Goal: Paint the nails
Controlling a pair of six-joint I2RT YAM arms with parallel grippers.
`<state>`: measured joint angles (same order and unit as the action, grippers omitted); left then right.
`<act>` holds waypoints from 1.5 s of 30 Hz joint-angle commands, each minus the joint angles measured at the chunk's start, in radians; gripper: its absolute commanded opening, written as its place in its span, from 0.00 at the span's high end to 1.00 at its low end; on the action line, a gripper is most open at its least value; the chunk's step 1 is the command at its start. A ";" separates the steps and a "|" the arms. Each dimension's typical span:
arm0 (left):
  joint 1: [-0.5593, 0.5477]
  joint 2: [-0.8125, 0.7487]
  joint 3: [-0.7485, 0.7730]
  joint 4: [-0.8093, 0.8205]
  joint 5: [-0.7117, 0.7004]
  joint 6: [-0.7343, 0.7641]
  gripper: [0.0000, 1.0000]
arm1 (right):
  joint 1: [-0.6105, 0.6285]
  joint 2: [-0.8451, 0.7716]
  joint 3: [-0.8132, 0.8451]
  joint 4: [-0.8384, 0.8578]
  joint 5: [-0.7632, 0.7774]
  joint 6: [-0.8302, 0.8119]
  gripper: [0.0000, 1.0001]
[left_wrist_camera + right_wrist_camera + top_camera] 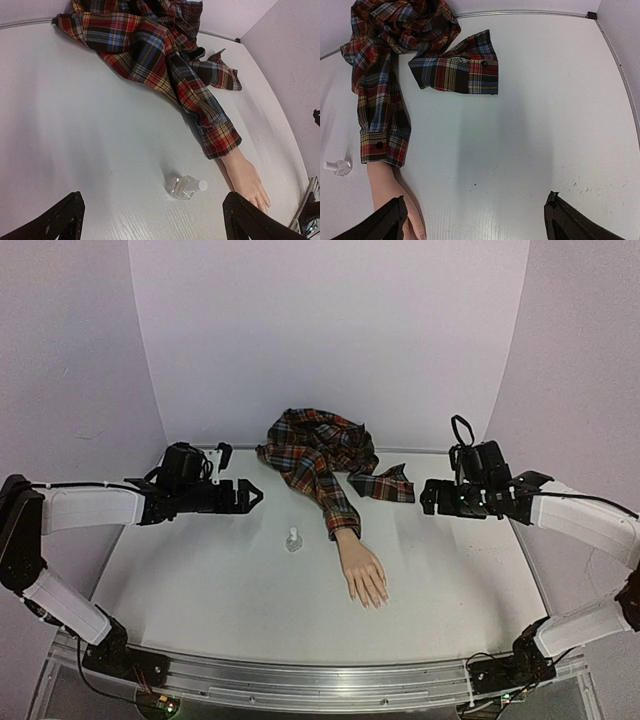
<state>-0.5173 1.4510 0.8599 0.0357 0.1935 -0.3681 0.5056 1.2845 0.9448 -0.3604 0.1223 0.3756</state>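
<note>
White wood-grain table [200, 580] is filling the scene, with dark specks showing on its right side. Pale lilac backdrop [330, 330] is rising behind it, and side walls [60, 360] are closing in left and right. Aluminium rail [320, 680] is running along the near edge. Light is falling soft and even.

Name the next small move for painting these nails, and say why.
Probably lower the left gripper toward the bottle, standing upright beside the mannequin hand. Both it and the right gripper are open and empty, but the left is nearer the bottle.
</note>
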 commanded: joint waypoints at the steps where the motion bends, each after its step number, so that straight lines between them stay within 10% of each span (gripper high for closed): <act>1: -0.060 0.007 -0.062 0.105 -0.068 -0.039 0.00 | 0.012 -0.011 0.034 0.028 -0.005 0.043 0.02; 15: -0.192 0.152 -0.468 0.995 0.039 0.107 0.21 | 0.013 -0.192 -0.093 0.087 0.013 0.022 0.02; 25: -0.239 0.567 -0.384 1.414 -0.031 0.268 0.37 | 0.013 -0.314 -0.159 0.075 0.024 0.042 0.02; 45: -0.276 0.786 -0.171 1.379 -0.148 0.415 0.52 | 0.013 -0.377 -0.155 0.015 0.040 0.050 0.02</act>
<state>-0.7929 2.2046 0.6473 1.3039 0.1037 0.0034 0.5121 0.9184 0.7712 -0.3329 0.1421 0.4178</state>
